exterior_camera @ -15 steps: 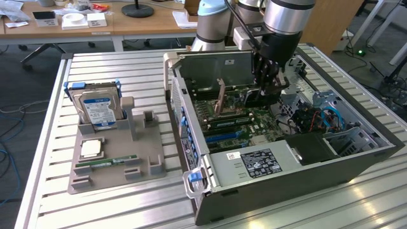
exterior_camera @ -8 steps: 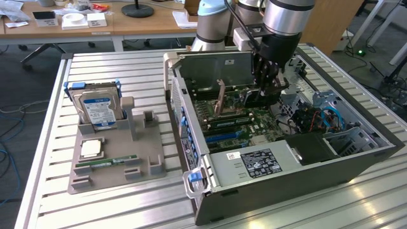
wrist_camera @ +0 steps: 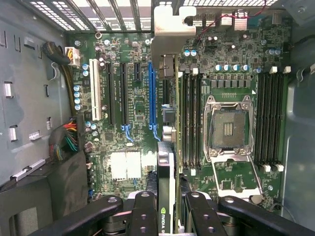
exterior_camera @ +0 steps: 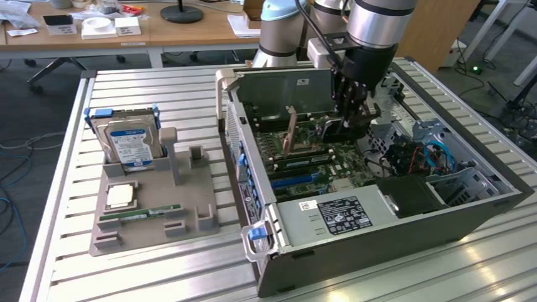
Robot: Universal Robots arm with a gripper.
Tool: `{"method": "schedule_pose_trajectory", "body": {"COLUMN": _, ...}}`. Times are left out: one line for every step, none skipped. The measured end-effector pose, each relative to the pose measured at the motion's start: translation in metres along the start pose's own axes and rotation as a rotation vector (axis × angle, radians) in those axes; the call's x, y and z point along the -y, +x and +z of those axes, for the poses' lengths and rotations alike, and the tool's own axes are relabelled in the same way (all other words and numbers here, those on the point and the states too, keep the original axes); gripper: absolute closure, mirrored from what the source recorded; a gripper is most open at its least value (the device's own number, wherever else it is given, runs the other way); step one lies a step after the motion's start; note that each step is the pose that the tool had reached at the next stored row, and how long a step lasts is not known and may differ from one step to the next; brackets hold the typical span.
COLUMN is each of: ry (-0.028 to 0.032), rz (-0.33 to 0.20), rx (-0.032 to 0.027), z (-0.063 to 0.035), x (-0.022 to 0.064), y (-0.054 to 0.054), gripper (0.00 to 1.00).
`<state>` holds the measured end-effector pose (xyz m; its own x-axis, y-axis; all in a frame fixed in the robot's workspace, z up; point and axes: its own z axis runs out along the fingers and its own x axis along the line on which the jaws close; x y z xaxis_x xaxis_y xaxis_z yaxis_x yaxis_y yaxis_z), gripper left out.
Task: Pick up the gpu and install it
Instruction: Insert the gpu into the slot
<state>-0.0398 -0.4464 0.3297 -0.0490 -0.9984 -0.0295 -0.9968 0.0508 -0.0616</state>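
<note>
The gpu is pinched edge-on between the 2 black fingers of the gripper, with 1 finger pressed against each face of the card. In the wrist view the card is seen from its thin top edge, a green logo is visible on that edge near the fingers, and its silver end bracket is turned toward the perforated rear wall of the case. The card is held over the motherboard, just beside the long blue expansion slot and between that slot and the nearer of 2 banks of memory slots. Whether its lower edge touches the board cannot be told. The open CPU socket is seen between the 2 banks.

In the exterior view the arm is reached down into the open computer case, which is laid on its side on a slatted aluminium table. The gripper is placed deep inside the case, above the board. A labelled power supply is fitted at the near end of the case. Toward the exterior view's left, a grey parts fixture is set well apart from the gripper; 1 hard drive is stood upright in it, and 1 processor chip and 1 green memory stick are laid flat on it.
</note>
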Motion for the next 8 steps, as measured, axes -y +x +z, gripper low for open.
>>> {"method": "schedule_pose_trajectory", "body": {"ry": -0.0001, "rz": 0.000, "rx": -0.0001, "z": 0.0008, "x": -0.0001, "y": 0.0000, "gripper": 0.73}}
{"method": "schedule_pose_trajectory", "body": {"ry": 0.0000, "rz": 0.000, "rx": -0.0001, "z": 0.0017, "x": -0.0001, "y": 0.0001, "gripper": 0.73}}
{"method": "schedule_pose_trajectory", "body": {"ry": 0.0000, "rz": 0.000, "rx": -0.0001, "z": 0.0027, "x": -0.0002, "y": 0.0001, "gripper": 0.73}}
{"method": "schedule_pose_trajectory", "body": {"ry": -0.0001, "rz": 0.000, "rx": -0.0001, "z": 0.0037, "x": -0.0003, "y": 0.0002, "gripper": 0.73}}
{"method": "schedule_pose_trajectory", "body": {"ry": 0.0000, "rz": 0.000, "rx": -0.0001, "z": 0.0047, "x": -0.0004, "y": 0.0003, "gripper": 0.73}}
{"method": "schedule_pose_trajectory", "body": {"ry": 0.0000, "rz": 0.000, "rx": -0.0001, "z": 0.0057, "x": -0.0005, "y": 0.0005, "gripper": 0.73}}
{"method": "schedule_pose_trajectory", "body": {"ry": 0.0000, "rz": 0.000, "rx": -0.0001, "z": 0.0067, "x": -0.0007, "y": 0.0006, "gripper": 0.73}}
{"method": "schedule_pose_trajectory", "body": {"ry": 0.0000, "rz": 0.000, "rx": 0.0000, "z": 0.0077, "x": -0.0009, "y": 0.0007, "gripper": 0.73}}
